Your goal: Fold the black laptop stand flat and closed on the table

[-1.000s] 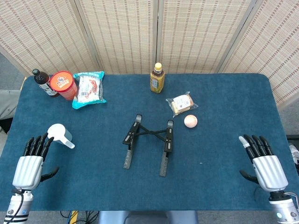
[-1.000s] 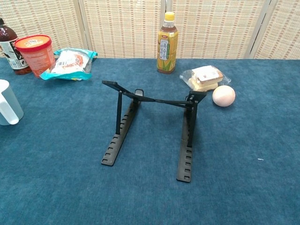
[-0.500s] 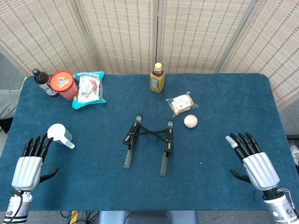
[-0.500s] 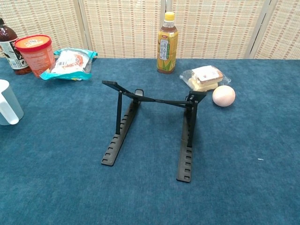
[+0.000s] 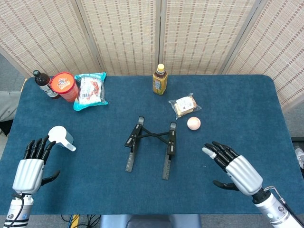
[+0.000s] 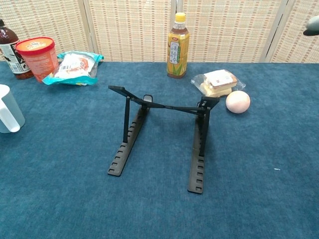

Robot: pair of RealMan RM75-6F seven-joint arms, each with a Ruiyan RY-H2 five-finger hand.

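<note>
The black laptop stand [image 5: 151, 147] stands unfolded in the middle of the blue table, its two slotted rails apart and its crossed struts raised; the chest view shows the stand [image 6: 162, 134] propped up on its legs. My right hand [image 5: 232, 167] hovers open to the right of the stand, fingers spread and pointing toward it, not touching. A dark fingertip [image 6: 312, 25] shows at the chest view's right edge. My left hand [image 5: 32, 164] is open at the table's front left, far from the stand.
A white cup [image 5: 61, 137] sits just beyond my left hand. A pink ball [image 5: 193, 123] and a wrapped sandwich [image 5: 185, 106] lie right of the stand's far end. A yellow bottle [image 5: 159, 80], snack bag [image 5: 90, 90], red tub [image 5: 64, 86] and dark bottle [image 5: 43, 83] line the back.
My right hand has moved left from the table's right edge toward the stand. The left hand and the stand have not moved.
</note>
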